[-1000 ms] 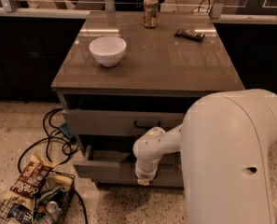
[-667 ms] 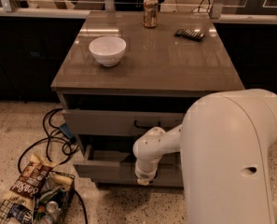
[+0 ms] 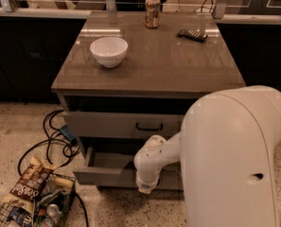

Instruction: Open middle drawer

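The middle drawer (image 3: 107, 176) is the second grey drawer of the cabinet and stands pulled out several centimetres, with part of its grey tray showing behind the front. Above it, the top drawer front (image 3: 107, 124) is closed and carries a small black bar handle (image 3: 149, 126). My gripper (image 3: 144, 185) sits at the end of the white forearm, low against the middle drawer's front near its centre. The white wrist covers the drawer's handle. Nothing of the lowest drawer shows.
On the cabinet top (image 3: 168, 65) stand a white bowl (image 3: 109, 51), a drink can (image 3: 152, 11) and a black remote (image 3: 192, 34). Black cables (image 3: 55, 136) and a wire basket of snack bags (image 3: 31, 200) lie on the floor at the left. My bulky white arm housing (image 3: 234, 160) fills the right.
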Available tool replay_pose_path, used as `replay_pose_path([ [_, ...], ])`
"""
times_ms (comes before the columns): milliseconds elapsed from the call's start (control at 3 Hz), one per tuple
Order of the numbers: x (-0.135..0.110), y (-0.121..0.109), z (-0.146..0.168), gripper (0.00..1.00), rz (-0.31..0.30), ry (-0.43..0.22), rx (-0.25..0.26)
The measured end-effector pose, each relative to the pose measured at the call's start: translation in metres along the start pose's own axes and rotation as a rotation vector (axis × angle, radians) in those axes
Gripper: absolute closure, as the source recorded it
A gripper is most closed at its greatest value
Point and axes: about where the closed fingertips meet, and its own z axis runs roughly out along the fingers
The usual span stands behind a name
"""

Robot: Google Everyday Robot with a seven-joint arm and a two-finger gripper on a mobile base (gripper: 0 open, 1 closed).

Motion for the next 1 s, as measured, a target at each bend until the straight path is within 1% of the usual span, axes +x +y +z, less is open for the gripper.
replay_pose_path([
  [333,0.009,0.024,0.002,1.00,0.025,0.019,0.024],
  [667,0.016,0.036,0.002,1.00,0.032,0.026,0.035],
  [1000,0.014,0.036,0.000,1.00,0.032,0.026,0.035],
])
